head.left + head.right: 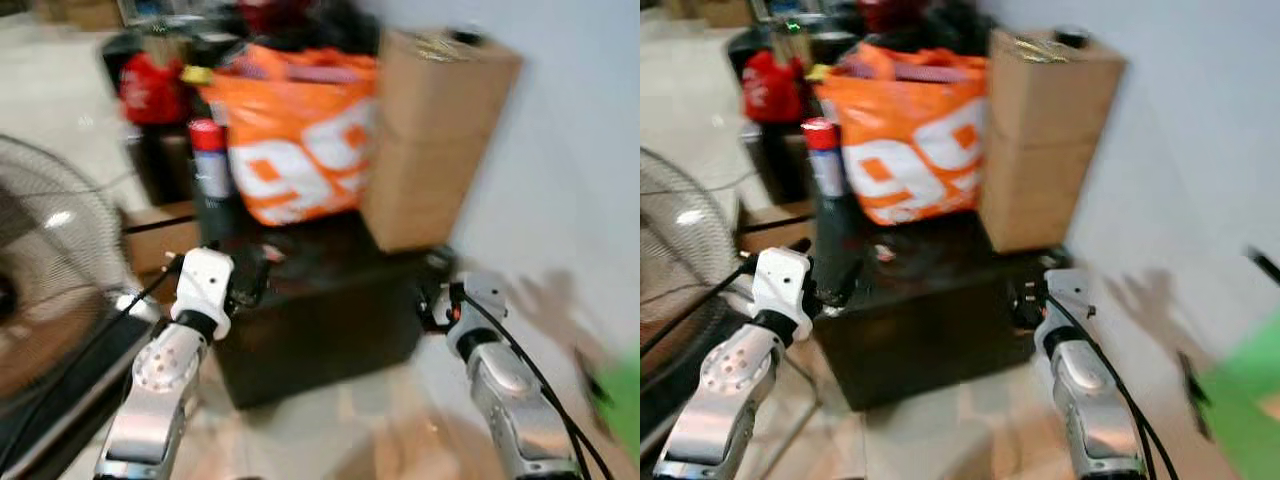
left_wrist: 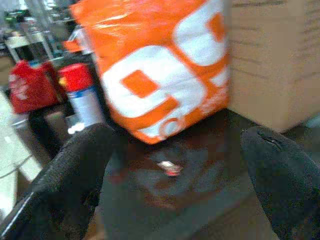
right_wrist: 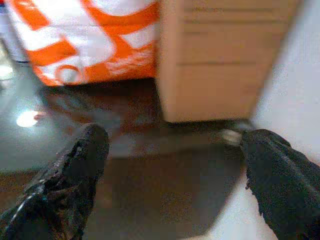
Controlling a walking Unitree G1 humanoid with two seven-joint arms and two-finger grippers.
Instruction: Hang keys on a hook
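Observation:
A small shiny object [image 2: 169, 168], too blurred to name surely, lies on the glossy dark top of a low black cabinet [image 1: 330, 330], just in front of an orange and white bag [image 1: 295, 140]. My left gripper [image 1: 247, 278] hovers at the cabinet's front left corner, open, its fingers [image 2: 75, 165] spread wide with nothing between them. My right gripper [image 1: 432, 300] is at the cabinet's right side near the wall, also open and holding nothing, with a fingertip [image 3: 82, 155] at each side of its wrist view.
A tall cardboard box [image 1: 430, 140] stands on the cabinet beside the bag, against the white wall. A red-capped spray can [image 1: 208, 170] stands at the left. A floor fan [image 1: 50, 260] is close on my left. A red bag [image 1: 150, 90] sits behind. All views are motion-blurred.

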